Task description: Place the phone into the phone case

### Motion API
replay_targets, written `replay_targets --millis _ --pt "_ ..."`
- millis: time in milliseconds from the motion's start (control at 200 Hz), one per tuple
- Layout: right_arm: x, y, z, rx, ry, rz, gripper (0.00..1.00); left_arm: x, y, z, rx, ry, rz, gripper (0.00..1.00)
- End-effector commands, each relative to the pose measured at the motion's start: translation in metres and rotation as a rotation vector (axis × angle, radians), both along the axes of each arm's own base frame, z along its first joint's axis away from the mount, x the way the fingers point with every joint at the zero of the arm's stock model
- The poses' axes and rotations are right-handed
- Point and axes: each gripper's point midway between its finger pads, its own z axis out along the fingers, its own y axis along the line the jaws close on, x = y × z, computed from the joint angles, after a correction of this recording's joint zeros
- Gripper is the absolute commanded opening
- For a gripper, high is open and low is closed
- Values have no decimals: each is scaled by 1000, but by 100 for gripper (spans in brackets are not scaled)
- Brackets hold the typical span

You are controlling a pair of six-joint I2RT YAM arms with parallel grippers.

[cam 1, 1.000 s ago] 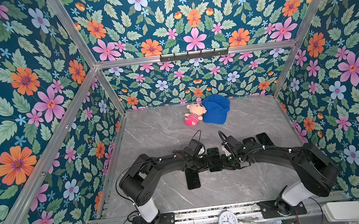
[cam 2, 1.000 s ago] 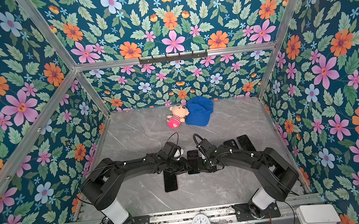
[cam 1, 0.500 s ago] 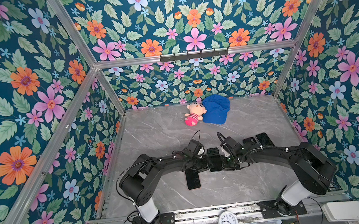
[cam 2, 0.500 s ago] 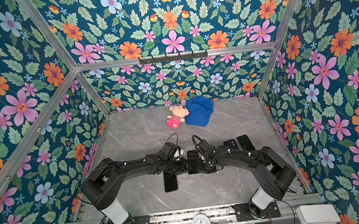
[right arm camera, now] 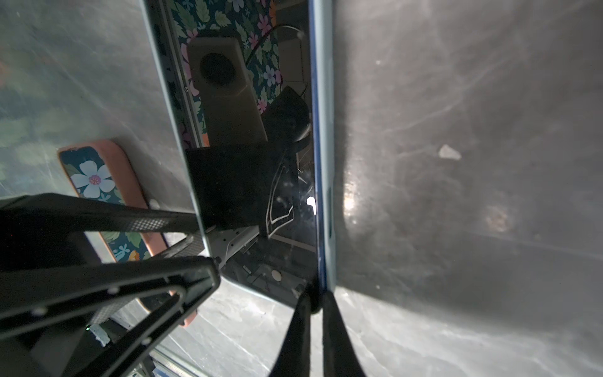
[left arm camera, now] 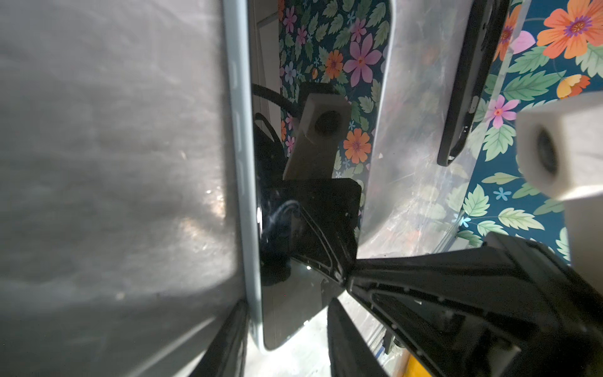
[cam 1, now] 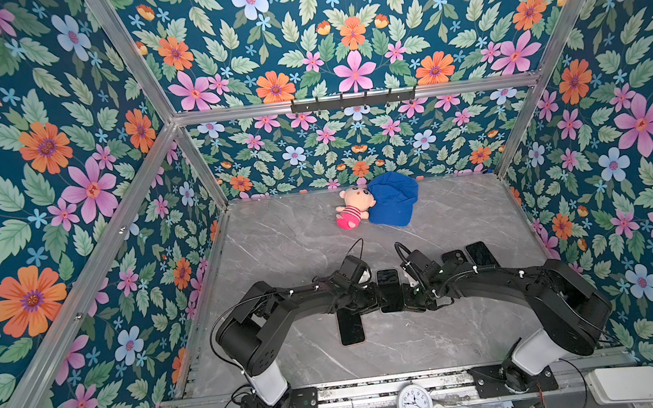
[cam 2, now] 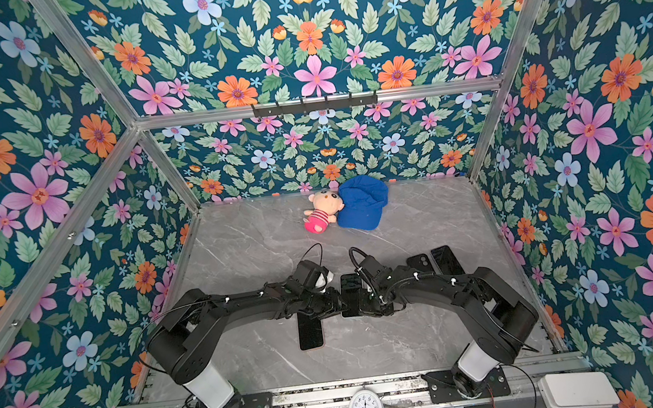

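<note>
Claws number two: left claw (cam 1: 374,299) is still part open around one phone, right claw (cam 1: 409,299) is nearly closed at its edge.

With the back wall as twelve o'clock, the table (cam 1: 278,239) carries a plush doll (cam 1: 352,210) at twelve, touching a cap (cam 1: 394,205) on its three o'clock side. At the centre, a phone (cam 1: 389,288) sits between the left gripper (cam 1: 370,298) at nine and the right gripper (cam 1: 411,299) at three. A second phone (cam 1: 350,328) lies flat at its seven. The phone case (cam 1: 454,258) lies at two, with another flat slab (cam 1: 482,253) just beside it. On the front rail, a clock (cam 1: 414,404) stands at six.
</note>
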Motion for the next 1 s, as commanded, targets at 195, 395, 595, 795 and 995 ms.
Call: replay_targets --millis 195,395,595,795,995 --pt "-2 -6 -6 -49 18 -14 5 -6 9 -4 43 10 -1 43" --pt "3 -15 11 -93 -30 -9 6 -3 10 -1 49 -3 -3 43" --pt "8 -20 26 -117 -83 9 17 3 11 6 40 -24 3 45" --pt "20 -8 26 -102 -96 54 25 13 17 14 22 -43 18 48" --pt "11 -10 12 -103 -55 56 31 8 17 10 10 -28 6 49"
